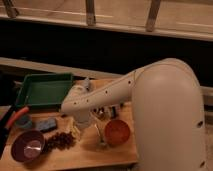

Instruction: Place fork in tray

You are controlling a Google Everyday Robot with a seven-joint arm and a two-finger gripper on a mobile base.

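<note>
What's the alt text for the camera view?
A white robot arm reaches across a wooden table, its pincer hanging over the boards between a green tray and an orange bowl. A slim fork lies on the table beside the orange bowl, outside the tray; a purple bowl sits at front left.

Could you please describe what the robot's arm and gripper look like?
The arm is smooth off-white: a big rounded shell tapering to a slimmer link dotted with small dark spots, ending in a rounded wrist. No loose cables show. The gripper, pale too, sits below that wrist over the wooden table, near the tray.
</note>
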